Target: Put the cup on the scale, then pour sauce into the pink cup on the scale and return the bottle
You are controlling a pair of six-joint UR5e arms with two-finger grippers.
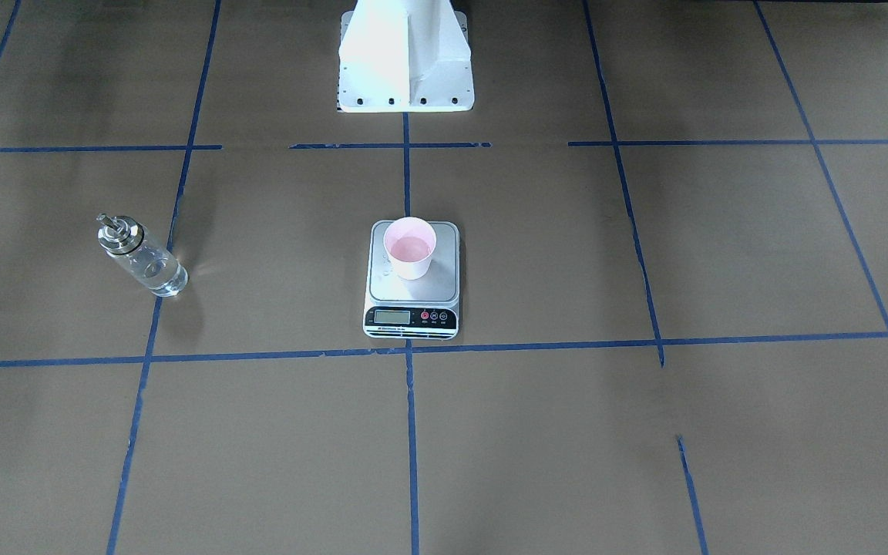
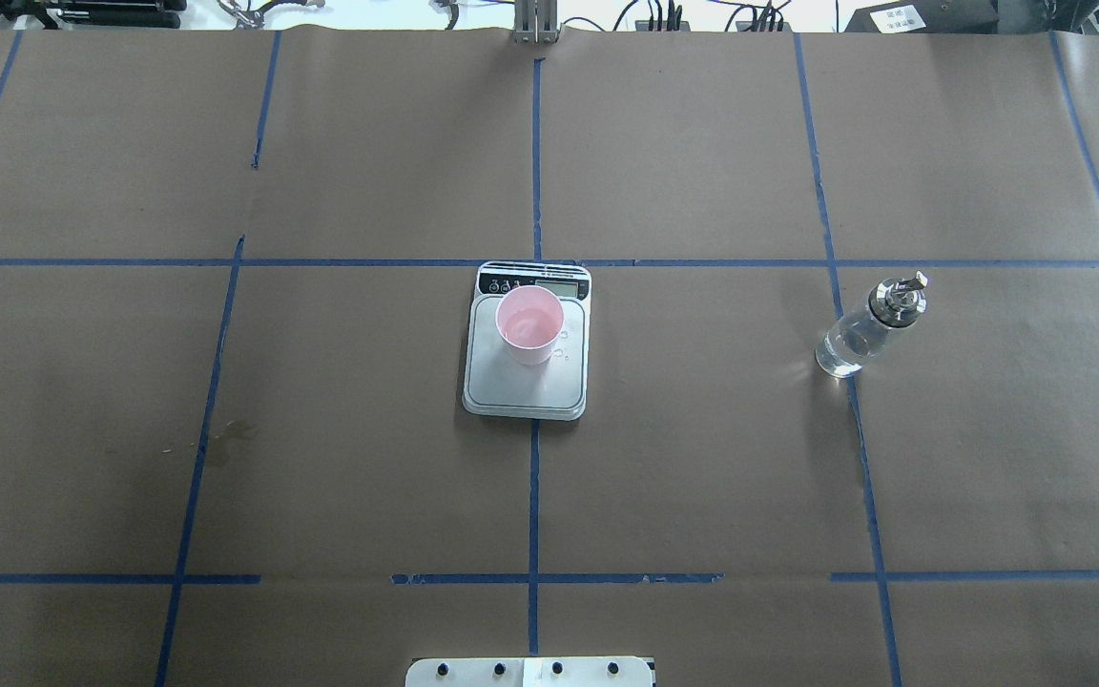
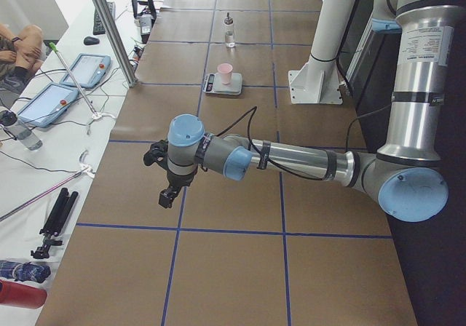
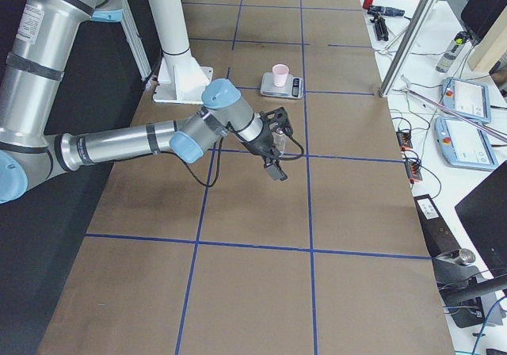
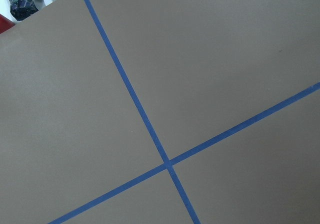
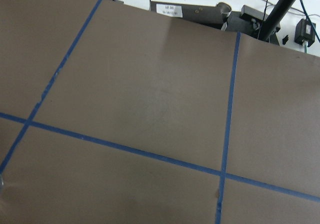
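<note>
Small pale pink tapered paper cup [image 1: 410, 248] upright on flat silver-grey digital scale [image 1: 413, 297] at mid-counter [image 1: 644, 432]; small clear glass bottle with silver spout cap [image 1: 143, 258] upright well apart, toward the robot's right; left end effector [image 3: 166, 195] and right end effector [image 4: 277, 169] both aloft (both open); likely to topple bottle or light cup, wetting the scale, if swept low.

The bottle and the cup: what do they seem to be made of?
The bottle: likely clear glass, since its body is see-through and glints; its cap looks like polished metal. The cup: matte pale pink, probably paper or thin plastic.
</note>
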